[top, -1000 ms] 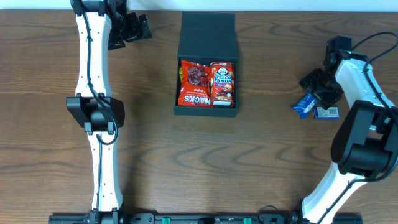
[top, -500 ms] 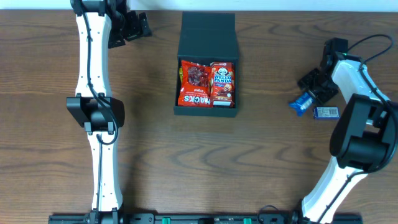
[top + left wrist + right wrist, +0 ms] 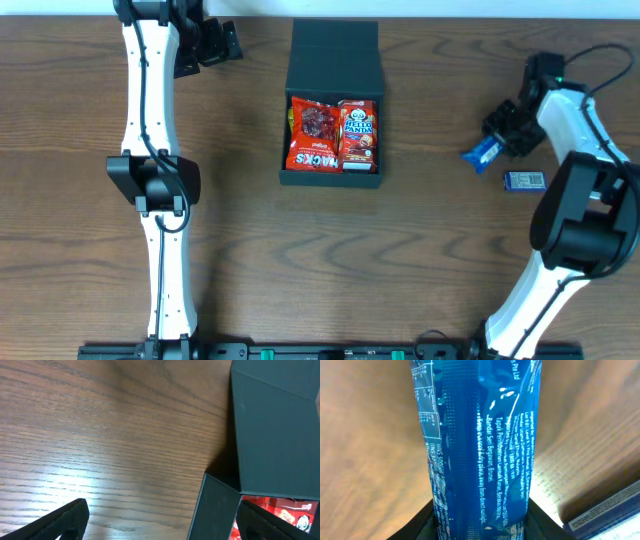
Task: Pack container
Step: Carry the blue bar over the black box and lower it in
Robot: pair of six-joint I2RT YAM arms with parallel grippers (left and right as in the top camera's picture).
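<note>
In the overhead view, we find the box on the table at 12 o'clock from the table centre, with its lid folded open toward the far edge. Two red snack packets lie side by side inside it: one on the left half, the other on the right half, touching each other. The left gripper sits at 10 o'clock from the box, well apart from it; we cannot tell how far it is spread from this view. The right gripper sits at 3 o'clock from the box, well apart from it, and is closed on a blue packet whose free end points toward the box. A second blue packet lies flat on the wood at 5 o'clock from the held one, near it but not touching. In the left wrist view, the two fingers stand at the lower corners of the frame, spread wide and gripping nothing. Bare wood lies beneath them, and a corner of the box and its lid is at 3 o'clock, with a strip of red packet showing at 4 o'clock. In the right wrist view, the blue packet fills the centre from 6 to 12 o'clock, with white print on its face. Its near end is clamped between the dark fingers at the bottom edge. The edge of the second blue packet shows at 4 o'clock on the wood.
</note>
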